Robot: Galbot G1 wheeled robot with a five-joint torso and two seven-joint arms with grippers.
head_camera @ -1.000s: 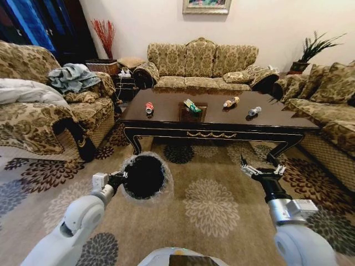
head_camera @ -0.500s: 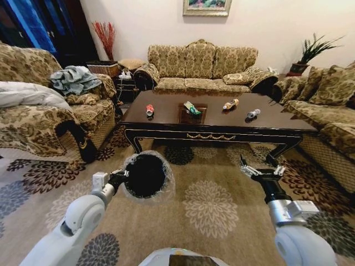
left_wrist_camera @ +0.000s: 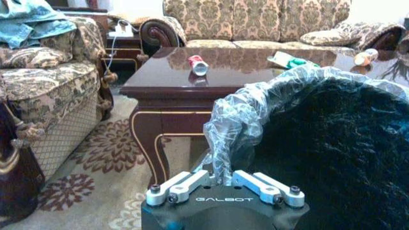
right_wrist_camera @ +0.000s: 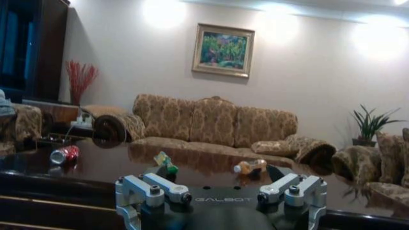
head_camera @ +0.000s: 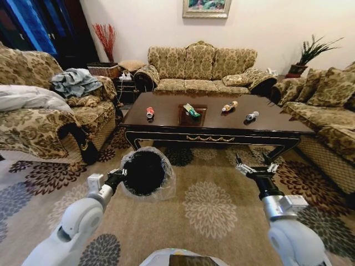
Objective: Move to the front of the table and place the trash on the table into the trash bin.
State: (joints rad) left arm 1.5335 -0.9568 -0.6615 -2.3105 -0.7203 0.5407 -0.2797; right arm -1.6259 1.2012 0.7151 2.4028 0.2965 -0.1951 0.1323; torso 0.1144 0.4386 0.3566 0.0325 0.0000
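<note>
Left tool point(left_wrist_camera: 223, 188): I see it pinched together on the liner rim of the trash bin point(head_camera: 145, 173), carried low ahead of me; a thin grip that could slip.
Right tool point(head_camera: 255, 168): fingers spread apart, nothing between them, hanging short of the worktop point(head_camera: 166, 118).
Trash: red can point(head_camera: 149, 112), green wrapper point(head_camera: 192, 110), tan bottle point(head_camera: 229, 105), grey-white bottle point(head_camera: 252, 116), all out of reach.
Risk: I judge the bin could bump the worktop apron while I close in.
</note>
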